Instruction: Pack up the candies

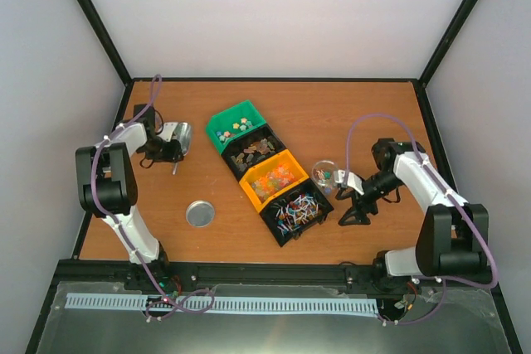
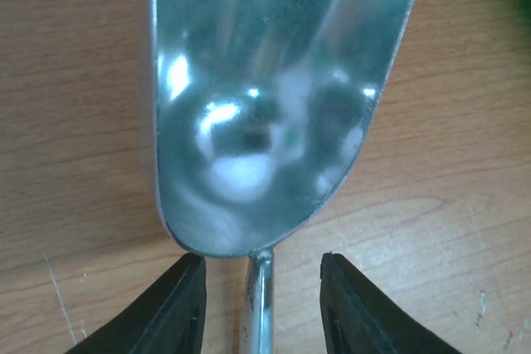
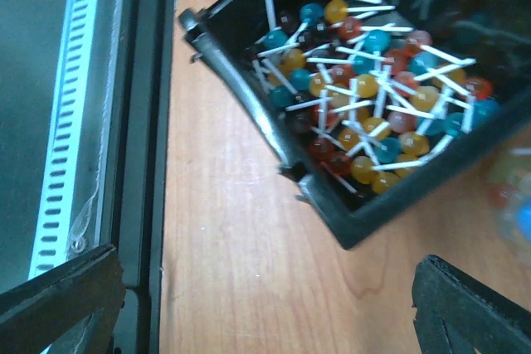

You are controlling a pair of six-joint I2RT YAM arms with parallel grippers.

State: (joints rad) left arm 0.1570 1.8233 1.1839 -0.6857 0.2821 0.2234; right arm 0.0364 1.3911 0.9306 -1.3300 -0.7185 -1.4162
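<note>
- Your left gripper (image 2: 262,288) has its fingers (image 2: 170,312) apart, one on each side of the thin handle of the scoop (image 2: 265,97). Wood shows in both gaps, and neither pad touches the handle.
- In the left wrist view the scoop lies on the table (image 2: 75,122). Its bowl is at 12 o'clock from the fingers and its handle runs back toward 6 o'clock.
- Your right gripper (image 3: 265,312) has its fingers (image 3: 58,296) spread wide over bare wood. The table's dark edge rail is at 9 o'clock.
- At 1 o'clock from those fingers sits the near black bin (image 3: 398,201), one corner turned toward you. It holds candies (image 3: 365,105) on white sticks, and the sticks lie crossed in every direction.
- From above, four bins touch in a row whose long axis runs from 11 o'clock to 5 o'clock across the table's middle. In order they are the green bin (image 1: 220,132), the dark bin (image 1: 232,159), the orange bin (image 1: 249,188) and the near black bin. Each holds candies.
- A glass jar (image 1: 323,163) stands at 3 o'clock of the orange bin, between the row and your right gripper, with a few candies inside.
- A round lid (image 1: 200,213) lies flat at 9 o'clock of the near black bin, well apart from the scoop.
</note>
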